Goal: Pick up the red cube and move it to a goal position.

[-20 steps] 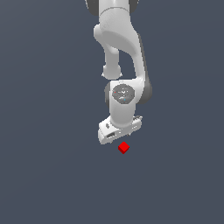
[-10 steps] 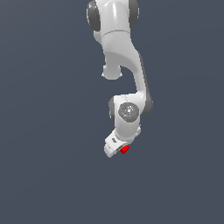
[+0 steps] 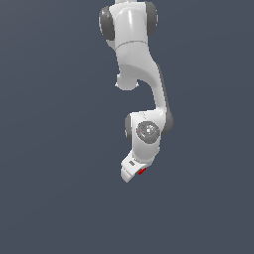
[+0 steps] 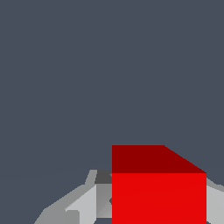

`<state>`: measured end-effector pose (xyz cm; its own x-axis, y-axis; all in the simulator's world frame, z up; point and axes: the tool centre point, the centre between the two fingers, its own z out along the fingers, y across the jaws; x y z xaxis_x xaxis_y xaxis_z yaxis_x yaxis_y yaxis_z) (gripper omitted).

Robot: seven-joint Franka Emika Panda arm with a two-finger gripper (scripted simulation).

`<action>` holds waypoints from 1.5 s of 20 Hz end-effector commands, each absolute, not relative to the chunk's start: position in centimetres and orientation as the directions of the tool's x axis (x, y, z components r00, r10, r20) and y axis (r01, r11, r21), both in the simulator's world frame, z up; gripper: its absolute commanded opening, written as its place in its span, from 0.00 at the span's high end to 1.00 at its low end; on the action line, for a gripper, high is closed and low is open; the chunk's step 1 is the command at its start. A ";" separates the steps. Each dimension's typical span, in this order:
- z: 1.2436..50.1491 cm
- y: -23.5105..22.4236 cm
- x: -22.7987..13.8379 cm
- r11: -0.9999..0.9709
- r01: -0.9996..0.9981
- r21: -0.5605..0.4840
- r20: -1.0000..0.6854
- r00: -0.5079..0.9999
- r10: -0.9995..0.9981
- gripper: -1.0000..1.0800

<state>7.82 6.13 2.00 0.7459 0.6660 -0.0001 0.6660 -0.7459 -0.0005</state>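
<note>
The red cube point(image 4: 159, 197) fills the lower part of the wrist view and sits between my two grey fingers point(image 4: 87, 199), one on each side of it. In the exterior view only a sliver of the cube point(image 3: 142, 171) shows beside the white hand. My gripper point(image 3: 135, 174) is lowered around the cube, with the jaws standing either side of it and apparently still open. The cube hides the fingertips' inner faces, so I cannot see contact.
The white arm point(image 3: 134, 54) reaches down from the top of the exterior view. All around is a plain dark grey surface point(image 3: 59, 198).
The hand has come down from just above the cube to around it, and the wrist has dropped lower. The cube has not visibly moved and is now mostly hidden by the hand.
</note>
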 end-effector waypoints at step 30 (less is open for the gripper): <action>12.9 8.6 9.6 -0.744 0.668 0.000 0.000 0.744 0.668 1.00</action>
